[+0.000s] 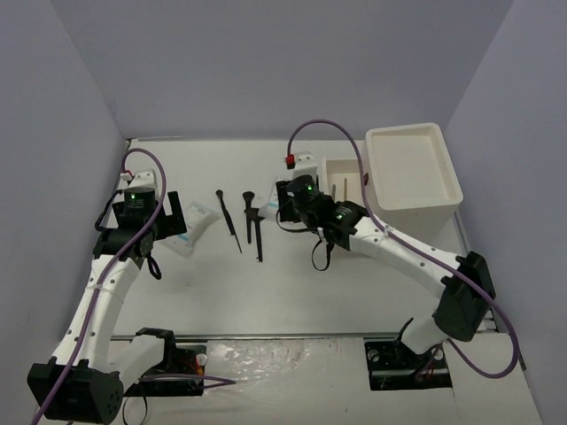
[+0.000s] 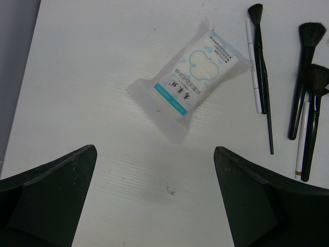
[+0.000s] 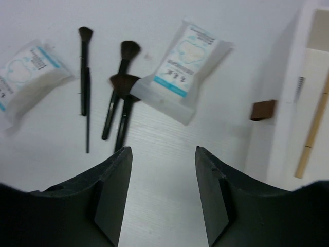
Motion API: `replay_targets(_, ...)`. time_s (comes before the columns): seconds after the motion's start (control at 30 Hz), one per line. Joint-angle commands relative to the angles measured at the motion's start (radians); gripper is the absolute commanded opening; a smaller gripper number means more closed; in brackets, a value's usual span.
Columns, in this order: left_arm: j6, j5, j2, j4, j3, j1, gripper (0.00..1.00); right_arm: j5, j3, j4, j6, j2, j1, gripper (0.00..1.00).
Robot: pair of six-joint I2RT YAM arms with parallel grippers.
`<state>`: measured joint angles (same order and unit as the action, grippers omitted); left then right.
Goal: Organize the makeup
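Observation:
One white packet with blue print (image 2: 193, 80) lies on the table ahead of my left gripper (image 2: 154, 172), which is open, empty and just short of it; it also shows in the top view (image 1: 191, 221). A second packet (image 3: 182, 67) lies ahead of my right gripper (image 3: 162, 154), also open and empty. Black brushes (image 3: 121, 90) and a thin black stick (image 3: 85, 103) lie between the packets; they also show in the top view (image 1: 252, 221). My right gripper (image 1: 285, 210) mostly hides the second packet from above. I see no small clear bottles.
A big white box (image 1: 412, 168) stands at the back right, its open drawer (image 1: 341, 181) holding a wooden stick (image 3: 312, 128) and a small spiral brush (image 3: 300, 85). A brown knob (image 3: 263, 109) sticks out of the drawer front. Grey walls enclose the table.

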<state>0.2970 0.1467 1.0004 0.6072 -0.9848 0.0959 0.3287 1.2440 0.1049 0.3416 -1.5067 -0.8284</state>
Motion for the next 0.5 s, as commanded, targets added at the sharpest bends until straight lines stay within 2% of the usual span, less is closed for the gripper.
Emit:
replay_targets(0.0,0.004,0.009,-0.008,-0.043,-0.017,-0.007,0.97,-0.027,0.034,-0.139,0.084,-0.155,-0.077,0.46)
replay_targets(0.07,0.005,0.010,-0.009,-0.043,-0.015,-0.007,0.97,-0.040,0.052,-0.170,0.098,-0.218,-0.111,0.41)
replay_targets(0.2,0.004,0.011,-0.010,-0.041,-0.017,-0.007,0.97,-0.060,0.091,-0.205,0.112,-0.317,-0.162,0.39)
replay_targets(0.47,0.005,0.007,-0.009,-0.041,-0.017,-0.007,0.97,-0.073,0.095,-0.261,0.147,-0.452,-0.176,0.34)
